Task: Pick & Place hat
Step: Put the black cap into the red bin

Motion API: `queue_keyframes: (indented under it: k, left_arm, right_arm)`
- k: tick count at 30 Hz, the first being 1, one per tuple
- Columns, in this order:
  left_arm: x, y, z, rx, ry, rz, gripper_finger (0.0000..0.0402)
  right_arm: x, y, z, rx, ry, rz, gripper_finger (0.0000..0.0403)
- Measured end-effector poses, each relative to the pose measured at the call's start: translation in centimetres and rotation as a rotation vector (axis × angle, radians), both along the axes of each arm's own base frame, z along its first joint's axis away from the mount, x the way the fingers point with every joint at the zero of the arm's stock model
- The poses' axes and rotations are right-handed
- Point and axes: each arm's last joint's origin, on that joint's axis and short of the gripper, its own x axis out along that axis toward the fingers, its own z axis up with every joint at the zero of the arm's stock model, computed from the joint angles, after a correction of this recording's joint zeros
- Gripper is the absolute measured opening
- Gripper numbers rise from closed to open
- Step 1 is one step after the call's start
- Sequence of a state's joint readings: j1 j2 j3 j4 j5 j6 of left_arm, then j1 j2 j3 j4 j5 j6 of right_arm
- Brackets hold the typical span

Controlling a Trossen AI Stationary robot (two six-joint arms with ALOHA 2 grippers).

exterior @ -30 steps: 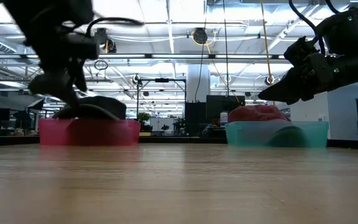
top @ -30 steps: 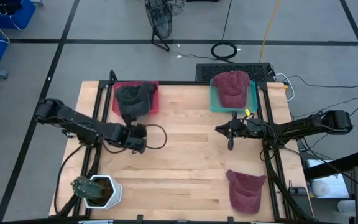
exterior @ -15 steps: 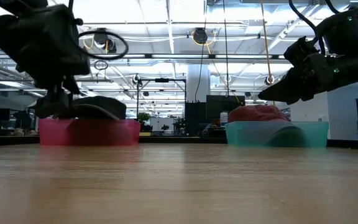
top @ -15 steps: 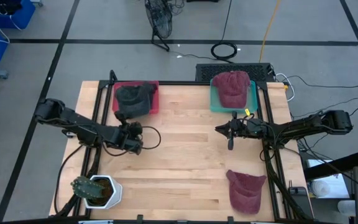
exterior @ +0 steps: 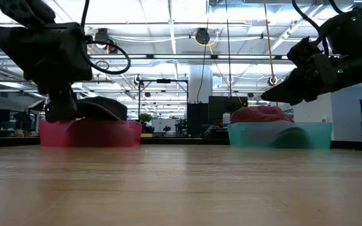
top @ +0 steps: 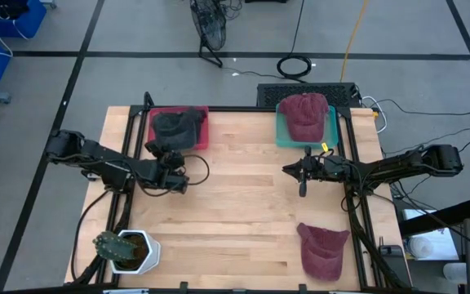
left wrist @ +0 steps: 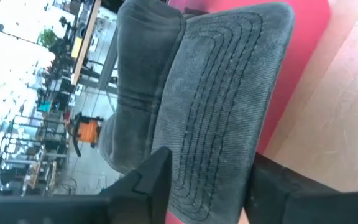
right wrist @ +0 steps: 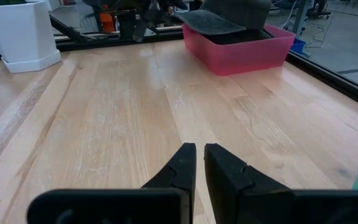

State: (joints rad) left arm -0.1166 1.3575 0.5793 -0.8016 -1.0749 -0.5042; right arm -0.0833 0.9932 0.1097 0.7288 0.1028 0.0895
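One dark grey hat (top: 175, 129) lies in the red bin (top: 201, 131) at the bench's (top: 243, 212) far left edge, brim overhanging the near wall toward mid-bench. Left tool (top: 155, 152) reaches low just before it, fingers (left wrist: 148, 180) parted beside the brim, gripping nothing. Right tool (top: 303, 181) hovers mid-bench, pinched closed, empty.

Overhead view: even, bright illumination across the table (top: 243, 204); shadows soft and short, no glare. Low view: strong backlight from ceiling light strips (exterior: 168, 28) in the upper half of the frame; both arms read as dark silhouettes, and the near tabletop in the lower half is blurred. Left wrist view: the background at upper left is overexposed, while the grey hat (left wrist: 216, 106) is sharp with stitching legible. Right wrist view: evenly lit, with a mild sheen on the wood at center.
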Motion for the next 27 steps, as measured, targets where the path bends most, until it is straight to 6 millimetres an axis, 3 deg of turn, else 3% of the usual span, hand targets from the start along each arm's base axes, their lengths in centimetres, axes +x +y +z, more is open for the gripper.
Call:
queue_keyframes:
  k: [8, 16, 21, 27]
  left_arm:
    - [0.2, 0.0, 0.2, -0.003, -0.016, 0.003, 0.0094]
    - [2.4, -0.5, 3.0, 0.067, -0.034, -0.062, 0.0015]
    - [3.3, -0.5, 4.2, 0.058, 0.002, -0.099, 0.0033]
    - [3.2, 0.6, 4.0, 0.017, 0.021, -0.052, 0.0055]
  right_arm:
    - [0.0, 0.0, 0.0, -0.004, 0.001, 0.001, 0.0022]
    - [0.0, 0.0, 0.0, -0.004, 0.001, 0.001, 0.0022]
    - [0.0, 0.0, 0.0, -0.004, 0.002, 0.001, 0.0022]
    - [0.0, 0.0, 0.0, 0.002, 0.001, 0.000, 0.0022]
